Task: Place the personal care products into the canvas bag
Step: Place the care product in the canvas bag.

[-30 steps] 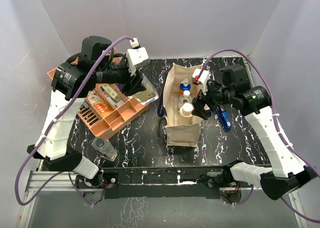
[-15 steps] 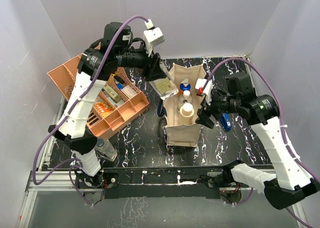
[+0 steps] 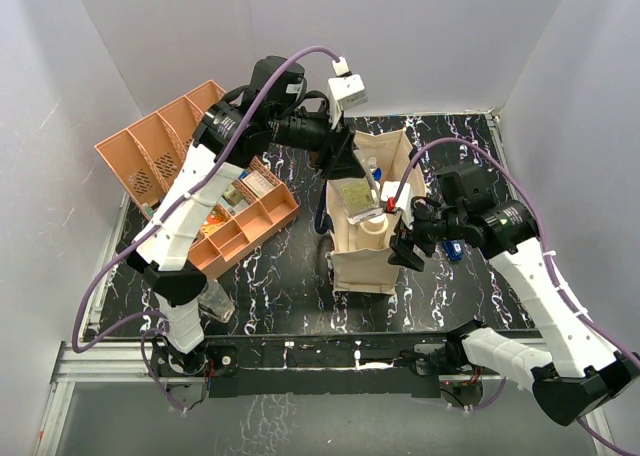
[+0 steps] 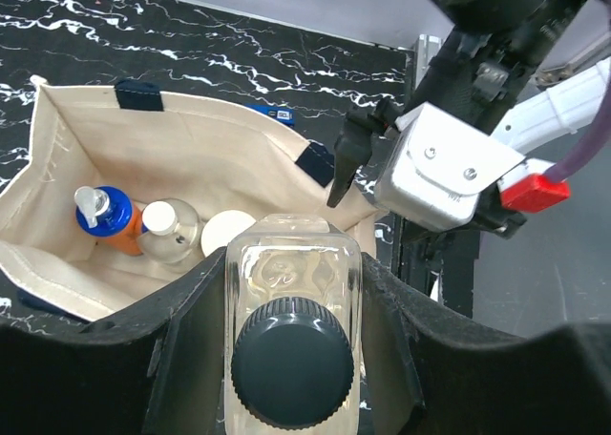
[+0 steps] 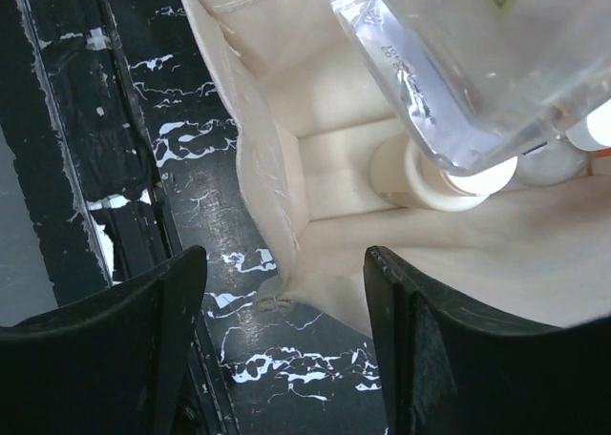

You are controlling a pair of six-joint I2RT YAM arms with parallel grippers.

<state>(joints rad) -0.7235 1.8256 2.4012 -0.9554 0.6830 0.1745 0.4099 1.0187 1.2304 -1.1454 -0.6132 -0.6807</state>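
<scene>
Left fingers (image 4: 186, 349) clamped on the clear bottle (image 4: 291, 292), cap toward the wrist, base aimed down at the open canvas bag (image 4: 191, 139) right below. Right gripper (image 5: 284, 263) jaws apart beside the bag's right rim, holding nothing.

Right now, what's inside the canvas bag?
Three products stand together at the bottom: an orange bottle with a blue top, a clear white-capped bottle and a cream cylinder. The clear dark-capped bottle above the opening hides the floor beneath it.
</scene>
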